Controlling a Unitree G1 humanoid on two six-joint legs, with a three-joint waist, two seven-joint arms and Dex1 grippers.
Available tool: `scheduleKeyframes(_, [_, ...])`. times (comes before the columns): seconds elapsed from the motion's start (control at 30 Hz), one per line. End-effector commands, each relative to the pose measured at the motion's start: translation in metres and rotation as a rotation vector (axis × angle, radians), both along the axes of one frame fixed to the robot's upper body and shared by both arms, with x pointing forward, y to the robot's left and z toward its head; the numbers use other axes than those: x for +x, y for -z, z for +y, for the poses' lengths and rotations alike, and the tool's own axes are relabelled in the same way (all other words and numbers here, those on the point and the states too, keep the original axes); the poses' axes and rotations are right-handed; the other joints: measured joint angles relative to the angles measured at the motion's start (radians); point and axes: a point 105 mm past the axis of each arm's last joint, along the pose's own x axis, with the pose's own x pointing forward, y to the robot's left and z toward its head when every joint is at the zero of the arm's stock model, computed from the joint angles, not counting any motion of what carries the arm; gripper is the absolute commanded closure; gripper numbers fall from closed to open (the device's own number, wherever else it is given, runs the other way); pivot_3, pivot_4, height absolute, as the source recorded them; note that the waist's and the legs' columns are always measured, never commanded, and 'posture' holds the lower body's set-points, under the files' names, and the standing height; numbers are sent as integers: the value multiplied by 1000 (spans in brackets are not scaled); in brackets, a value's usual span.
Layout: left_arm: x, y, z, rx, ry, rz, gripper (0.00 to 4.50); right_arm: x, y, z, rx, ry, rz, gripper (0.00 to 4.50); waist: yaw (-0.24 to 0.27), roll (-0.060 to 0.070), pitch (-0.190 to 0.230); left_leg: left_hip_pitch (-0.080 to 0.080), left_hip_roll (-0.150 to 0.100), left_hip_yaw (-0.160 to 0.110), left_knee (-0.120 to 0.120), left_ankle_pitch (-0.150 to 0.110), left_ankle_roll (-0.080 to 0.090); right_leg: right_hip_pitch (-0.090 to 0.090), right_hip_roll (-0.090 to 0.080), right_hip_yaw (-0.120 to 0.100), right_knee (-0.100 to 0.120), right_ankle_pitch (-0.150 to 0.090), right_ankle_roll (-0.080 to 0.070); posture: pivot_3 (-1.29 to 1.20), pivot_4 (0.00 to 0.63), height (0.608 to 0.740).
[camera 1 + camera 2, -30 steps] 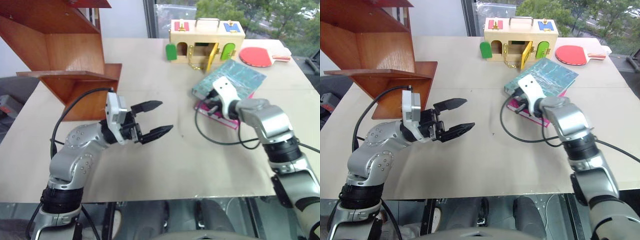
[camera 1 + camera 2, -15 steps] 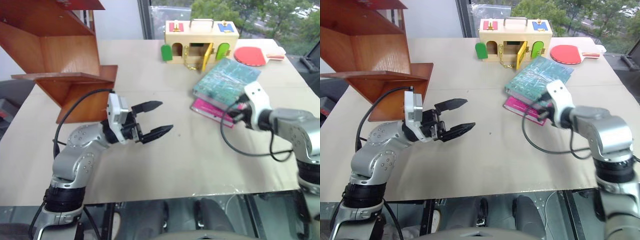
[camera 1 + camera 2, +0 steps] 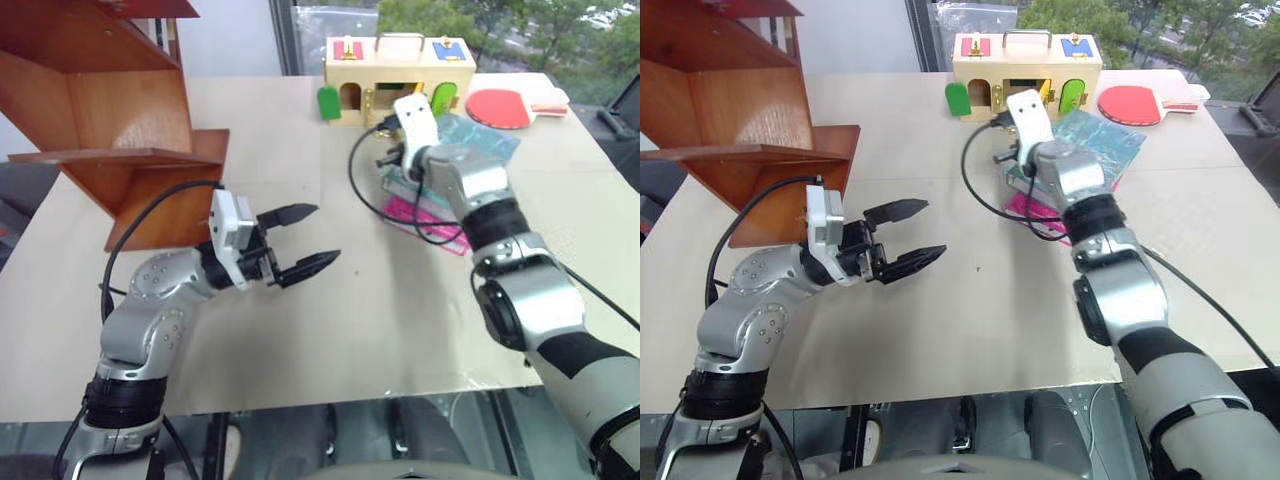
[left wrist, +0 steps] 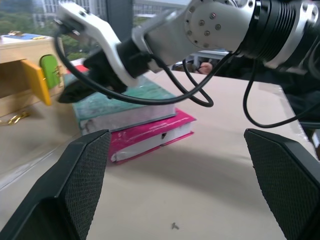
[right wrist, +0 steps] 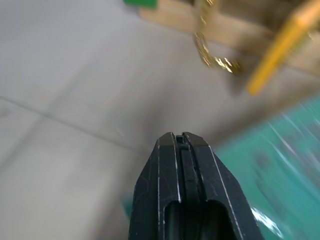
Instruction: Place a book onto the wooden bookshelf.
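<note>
The teal-green book (image 3: 478,137) lies at the back right of the table, resting on a smaller magenta-pink book (image 3: 432,218). My right gripper (image 4: 70,95) is shut with nothing in it, its tip just above the teal book's (image 4: 125,102) left corner. In the right wrist view its closed fingertips (image 5: 182,142) hover over the table beside the teal cover (image 5: 285,165). My left gripper (image 3: 328,233) hangs open and empty over the table's middle left, pointing towards the books. The wooden bookshelf (image 3: 120,110) stands at the back left.
A pale wooden box (image 3: 400,70) with coloured doors, one yellow door open, stands behind the books. A red table tennis paddle (image 3: 505,108) lies to its right. My right arm's black cable (image 3: 365,195) loops over the table beside the books.
My right arm has swung from the books' right side across to their left corner, rising and reaching farther out. The left arm has stayed put, still open.
</note>
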Motion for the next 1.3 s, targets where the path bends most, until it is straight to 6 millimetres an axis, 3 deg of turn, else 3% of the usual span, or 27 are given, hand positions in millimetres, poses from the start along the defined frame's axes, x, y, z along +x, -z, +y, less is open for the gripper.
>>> scheduleKeyframes(0.03, [-8, -13, 2, 7, -17, -64, 0, 6, -1, 5, -31, 13, -51, 4423, 3, 0, 0, 0, 0, 0, 0, 0, 0, 0, 0, 0, 0, 0, 0, 0, 150, 740])
scheduleKeyframes(0.1, [-9, -14, 3, 9, -27, -66, 0, 7, 12, 4, -86, 30, -30, 4423, 3, 0, 0, 0, 0, 0, 0, 0, 0, 1, 0, -1, 0, 0, 0, 0, 150, 740])
scheduleKeyframes(0.23, [-10, -14, 6, 11, -42, -67, 0, 8, 35, -19, -202, 113, 44, 4423, 4, 1, 0, 0, 0, 0, 1, 0, 0, 1, -1, -1, -1, 0, 0, 0, 150, 740])
scheduleKeyframes(0.5, [-7, -14, 2, 0, -28, -64, 0, 3, 39, -52, -236, 182, 149, 4423, 5, 1, 0, 2, 0, -1, 2, 1, -1, 2, -4, -1, 0, 0, 0, 0, 150, 740])
scheduleKeyframes(0.7, [-3, -15, 0, -3, -2, -62, 0, -31, 45, -90, -224, 264, 191, 4423, 14, 0, 0, 0, 0, -5, 3, 0, -1, 3, -6, 0, 0, 0, 0, 0, 150, 740])
scheduleKeyframes(0.83, [-1, -14, -3, 0, 28, -59, 0, -67, 19, -72, -69, 115, 131, 4423, 20, 0, 0, -1, -1, -6, 3, 0, -1, 4, -6, -1, 0, 0, 0, 0, 150, 740])
scheduleKeyframes(0.9, [1, -15, -5, 0, 41, -59, 0, -83, -9, -59, 67, 24, 80, 4423, 14, 1, 0, 0, 0, -5, 3, 0, -1, 3, -5, 0, 0, 0, 0, 0, 150, 740])
scheduleKeyframes(0.97, [2, -15, -5, 1, 49, -58, 0, -91, -33, -61, 162, 10, 28, 4423, 7, 2, 1, 0, 0, -5, 3, 0, -1, 2, -4, 0, 2, 0, 0, 0, 150, 740])
scheduleKeyframes(1.1, [4, -15, -6, 0, 58, -57, 0, -85, -60, -91, 203, 127, -66, 4423, 13, 2, 1, 2, 0, -5, 4, 0, 0, 2, -3, -3, 3, 0, 0, 0, 150, 740])
scheduleKeyframes(1.23, [4, -15, -7, -1, 64, -58, 0, -64, -59, -168, 139, 464, -112, 4423, 25, 2, 1, 1, -2, -5, 4, 0, -1, 4, -4, -5, 2, 0, 0, 0, 150, 740])
scheduleKeyframes(1.3, [4, -15, -7, -2, 64, -57, 0, -57, -54, -188, 98, 515, -118, 4423, 30, 2, 1, 1, -2, -5, 4, 0, 0, 4, -4, -4, 1, 0, 0, 0, 150, 740])
